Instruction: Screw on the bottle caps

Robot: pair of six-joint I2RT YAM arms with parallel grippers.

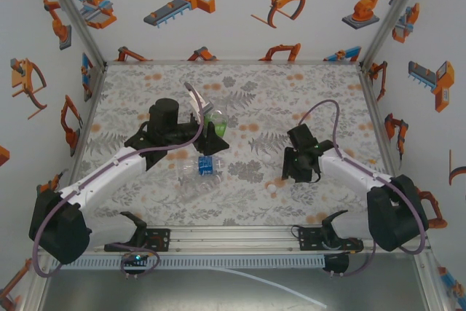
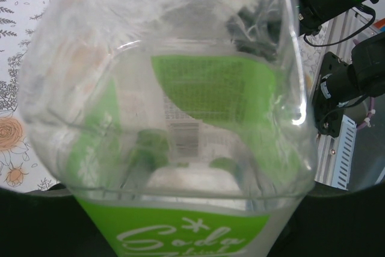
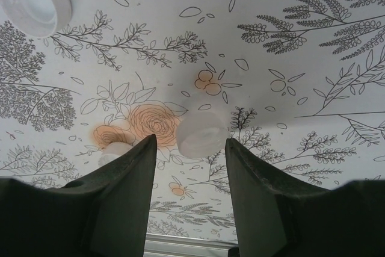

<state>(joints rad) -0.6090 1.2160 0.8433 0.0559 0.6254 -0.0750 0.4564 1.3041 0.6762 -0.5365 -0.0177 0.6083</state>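
Green-labelled, green-tinted transparent plastic bottle (image 2: 180, 118) sits right against the left wrist lens, its thin walls and printed label blurring what lies beyond. From above it stands at mid-table, left of centre, with the left gripper (image 1: 207, 135) at its side. The fingers are pressed in on the bottle's body, gripping it. I cannot tell whether its mouth is bare or capped.

Just nearer than that, a clear plastic bottle with a blue label (image 1: 204, 167) lies on its side on the floral-printed tabletop (image 1: 291, 100), close under the left arm.

Further right, a small round white plastic cap (image 1: 271, 189) rests on the table near the right gripper (image 1: 300, 172). In the right wrist view the two dark fingers (image 3: 126, 185) are spread, pointing down at the table. One white cap (image 3: 201, 138) lies between the tips, closer to the right-hand one and not visibly pinched. A second white cap (image 3: 33, 1) lies well off to the upper left. A pale round shape (image 3: 114, 148) half hidden by the left-hand finger may be a third.

Judged from this, the off-centre cap could skid or flip out when the fingers close. A tilted cap would cross-thread on the neck. The soft bottle could buckle or twist in its grip under torque, and the left arm could roll the lying bottle.
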